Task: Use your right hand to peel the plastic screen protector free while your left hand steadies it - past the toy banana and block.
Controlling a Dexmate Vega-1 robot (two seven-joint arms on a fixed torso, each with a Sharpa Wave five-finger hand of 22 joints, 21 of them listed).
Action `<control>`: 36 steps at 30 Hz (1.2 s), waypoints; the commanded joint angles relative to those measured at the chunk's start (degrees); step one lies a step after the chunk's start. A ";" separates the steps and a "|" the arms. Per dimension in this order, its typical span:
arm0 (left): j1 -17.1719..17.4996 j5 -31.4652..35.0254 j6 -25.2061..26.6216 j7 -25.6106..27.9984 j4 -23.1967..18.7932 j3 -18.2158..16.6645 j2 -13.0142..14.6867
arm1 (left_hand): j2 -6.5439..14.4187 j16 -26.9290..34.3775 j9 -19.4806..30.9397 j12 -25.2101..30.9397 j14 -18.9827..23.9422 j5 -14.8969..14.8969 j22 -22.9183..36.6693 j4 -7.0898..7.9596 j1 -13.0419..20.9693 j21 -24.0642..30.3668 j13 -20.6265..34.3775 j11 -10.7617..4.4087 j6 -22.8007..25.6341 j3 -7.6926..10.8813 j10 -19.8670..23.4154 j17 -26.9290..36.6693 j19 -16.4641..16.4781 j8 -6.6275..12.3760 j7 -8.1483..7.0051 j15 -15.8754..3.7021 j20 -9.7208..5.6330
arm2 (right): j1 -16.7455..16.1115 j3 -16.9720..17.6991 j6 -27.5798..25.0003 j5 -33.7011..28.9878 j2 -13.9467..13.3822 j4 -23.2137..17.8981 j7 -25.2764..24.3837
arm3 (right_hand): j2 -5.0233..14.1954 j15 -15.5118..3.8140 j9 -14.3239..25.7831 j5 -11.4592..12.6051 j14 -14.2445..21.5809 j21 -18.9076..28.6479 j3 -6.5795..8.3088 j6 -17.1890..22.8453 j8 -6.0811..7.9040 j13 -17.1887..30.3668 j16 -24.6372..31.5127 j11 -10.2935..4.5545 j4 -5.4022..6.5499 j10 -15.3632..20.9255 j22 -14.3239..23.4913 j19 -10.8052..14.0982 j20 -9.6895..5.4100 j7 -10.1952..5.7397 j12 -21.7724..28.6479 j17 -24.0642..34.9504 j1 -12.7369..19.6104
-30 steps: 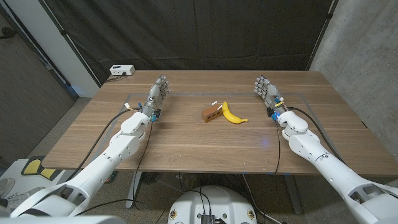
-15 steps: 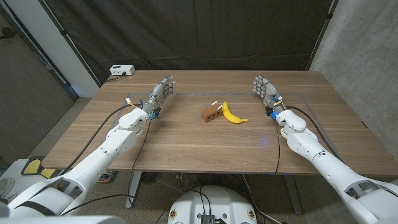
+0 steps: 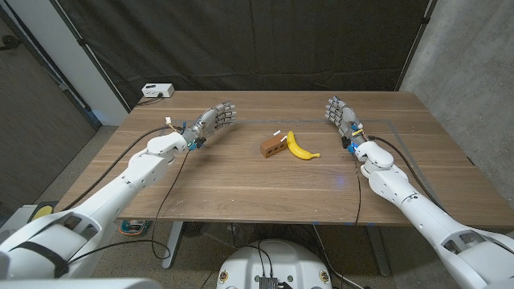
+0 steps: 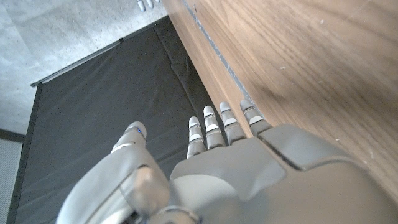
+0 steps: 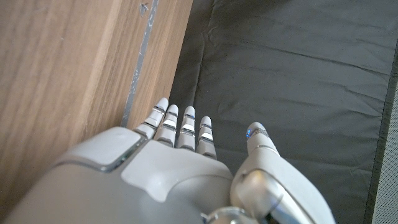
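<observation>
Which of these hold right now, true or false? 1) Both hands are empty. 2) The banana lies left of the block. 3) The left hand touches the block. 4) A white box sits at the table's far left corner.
1) True: the left hand and right hand hold nothing.
2) False: the banana lies right of the block.
3) False: it is well apart from it.
4) True: the white box sits there.

no text, label, brand, number or sign can be read on anything in these views.
</observation>
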 commanded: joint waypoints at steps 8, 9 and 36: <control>-6.45 4.59 5.94 -10.42 1.17 4.61 4.52 | -0.28 2.39 0.32 0.87 7.76 -0.58 0.29 -1.16 2.15 2.00 0.53 0.30 8.19 -0.05 5.99 1.02 5.07 2.26 2.17 -1.59 -1.17 | -0.05 -0.15 0.48 -0.04 0.69 0.43 -0.21 | 0.07 0.20 0.29 0.35 1.50 0.15 0.21 1.20 0.44 0.28 0.46 0.37 0.37 1.40 0.09 0.28 0.85 -0.23 0.56 0.36 0.19; -7.04 4.93 6.37 -11.20 1.31 4.96 4.70 | -0.33 2.55 0.32 0.92 8.23 -0.60 0.33 -1.21 2.23 2.22 0.55 0.27 8.35 -0.08 6.34 1.11 5.58 2.26 2.23 -1.56 -1.29 | -0.05 -0.16 0.69 -0.09 0.71 0.55 -0.11 | 0.07 0.20 0.29 0.36 1.52 0.15 0.23 1.22 0.44 0.28 0.45 0.37 0.37 1.41 0.09 0.28 0.90 -0.22 0.56 0.36 0.20; -29.92 14.75 10.89 -40.90 20.81 16.71 -0.01 | -1.54 7.77 0.54 3.48 20.38 -0.53 2.44 -3.85 6.99 9.83 2.09 1.01 16.03 -0.02 17.26 3.87 18.35 3.04 7.21 -2.32 -1.14 | -1.15 1.00 5.46 2.10 2.84 5.05 2.57 | 0.04 0.16 0.31 0.40 2.32 0.03 0.38 1.57 0.45 0.32 0.42 0.63 0.52 2.24 0.15 0.43 0.99 -0.24 0.79 0.42 -0.04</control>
